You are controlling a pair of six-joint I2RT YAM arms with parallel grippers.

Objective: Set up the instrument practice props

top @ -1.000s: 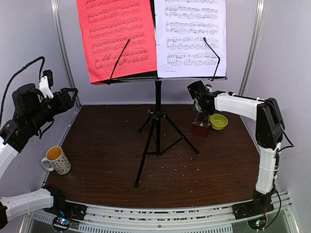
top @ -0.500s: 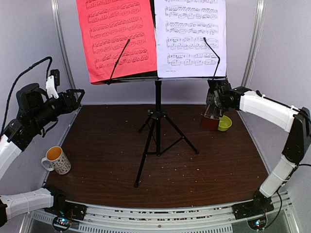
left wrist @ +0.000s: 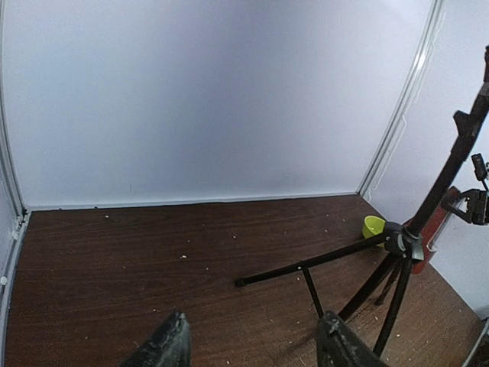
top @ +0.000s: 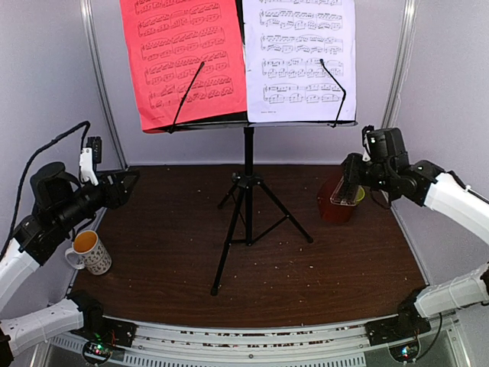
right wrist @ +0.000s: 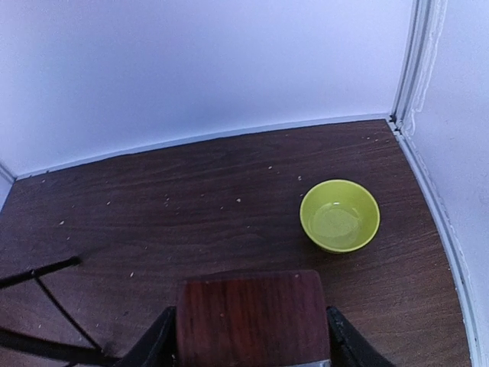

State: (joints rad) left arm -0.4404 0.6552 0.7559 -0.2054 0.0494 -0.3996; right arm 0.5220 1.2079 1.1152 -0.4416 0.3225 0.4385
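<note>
The black music stand (top: 248, 183) rises on tripod legs (left wrist: 321, 261) at the table's middle. Its desk carries a red sheet (top: 187, 61) on the left and a white sheet (top: 299, 57) on the right. At the right, my right gripper (top: 348, 183) is shut on the brown metronome (top: 336, 200), held tilted well above the wood. In the right wrist view the metronome (right wrist: 252, 306) fills the gap between the fingers of that gripper (right wrist: 250, 317). My left gripper (top: 126, 183) hangs open and empty at the left; in its wrist view the left gripper (left wrist: 254, 325) faces the stand's legs.
A patterned white mug (top: 90, 251) stands near the left front edge, below my left arm. A small yellow-green bowl (right wrist: 340, 215) sits close behind the metronome by the right wall. White walls enclose the table at the back and sides.
My right arm has swung right and nearer with the metronome, from left of the bowl to in front of it. My left gripper has dropped lower and moved right, narrowing slightly.
</note>
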